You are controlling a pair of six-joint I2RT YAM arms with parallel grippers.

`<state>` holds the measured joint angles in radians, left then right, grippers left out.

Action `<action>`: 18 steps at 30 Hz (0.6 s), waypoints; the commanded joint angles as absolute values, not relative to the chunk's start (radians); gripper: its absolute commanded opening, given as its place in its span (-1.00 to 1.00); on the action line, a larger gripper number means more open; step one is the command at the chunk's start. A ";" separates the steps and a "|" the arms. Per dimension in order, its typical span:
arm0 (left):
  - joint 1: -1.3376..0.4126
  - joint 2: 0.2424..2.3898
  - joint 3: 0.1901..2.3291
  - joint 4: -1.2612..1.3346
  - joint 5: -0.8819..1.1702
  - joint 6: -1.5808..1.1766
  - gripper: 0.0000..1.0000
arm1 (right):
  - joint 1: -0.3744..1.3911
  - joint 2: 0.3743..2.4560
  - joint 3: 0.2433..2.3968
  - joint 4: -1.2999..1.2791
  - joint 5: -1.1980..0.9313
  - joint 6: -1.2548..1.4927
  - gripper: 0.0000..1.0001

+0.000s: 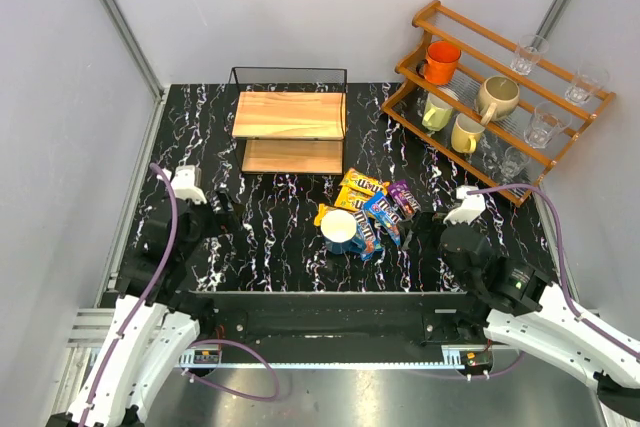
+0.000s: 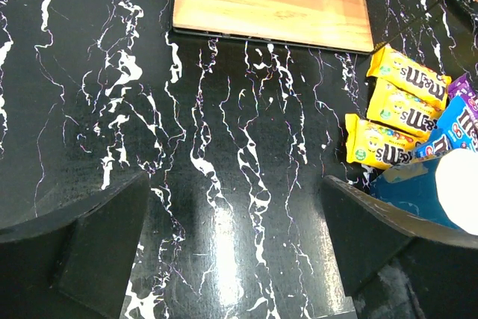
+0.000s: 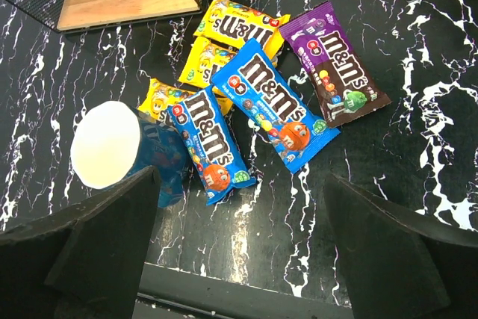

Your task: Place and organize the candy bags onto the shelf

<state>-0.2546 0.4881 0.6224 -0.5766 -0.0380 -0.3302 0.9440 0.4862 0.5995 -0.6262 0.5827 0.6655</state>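
The left gripper (image 2: 235,259) and right gripper (image 3: 243,259) hang released and empty on either side of the mug (image 3: 168,166). Six candy bags (image 3: 272,106) lie overlapping on the worktop (image 1: 280,237) against the mug, and the shelf (image 1: 290,115) beyond it holds none. Recommended first pick is the purple bag (image 3: 336,65), farthest from the mug and least overlapped, pinched across its narrow width.

Printed "m&m's" in big letters across the purple bag (image 3: 336,65), a blue bag (image 3: 272,102), the other blue bag (image 3: 211,143) and the top yellow bag (image 3: 240,24). Same brand across three yellow bags (image 2: 409,76) in the left wrist view. Small print too tiny to read.
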 commanded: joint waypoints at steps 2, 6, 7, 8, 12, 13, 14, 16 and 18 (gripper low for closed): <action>-0.258 0.437 0.650 -0.520 -0.043 -0.330 0.98 | 0.942 0.483 0.603 -0.618 0.589 0.683 0.99; -0.258 0.425 0.644 -0.517 -0.044 -0.330 0.98 | 0.942 0.502 0.604 -0.618 0.591 0.681 1.00; -0.258 0.428 0.644 -0.517 -0.044 -0.330 0.98 | 0.942 0.505 0.604 -0.617 0.591 0.684 0.99; -0.258 0.433 0.646 -0.517 -0.041 -0.330 0.98 | 0.942 0.506 0.604 -0.618 0.589 0.686 0.99; -0.258 0.449 0.649 -0.517 -0.025 -0.331 0.98 | 0.942 0.509 0.600 -0.638 0.643 0.732 0.99; -0.258 0.454 0.647 -0.517 -0.023 -0.331 0.98 | 0.942 0.508 0.601 -0.650 0.693 0.774 0.99; -0.258 0.460 0.647 -0.517 -0.021 -0.333 0.98 | 0.940 0.512 0.604 -0.672 0.716 0.796 0.99; -0.258 0.474 0.649 -0.518 -0.011 -0.331 0.98 | 0.940 0.525 0.624 -0.696 0.762 0.831 0.99; -0.258 0.477 0.650 -0.517 -0.005 -0.330 0.98 | 0.942 0.558 0.641 -0.710 0.784 0.851 1.00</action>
<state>-0.2554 0.4599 0.6224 -0.5728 -0.0284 -0.3302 0.9440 0.5144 0.5999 -0.6632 0.6651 0.7601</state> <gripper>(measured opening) 0.987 0.994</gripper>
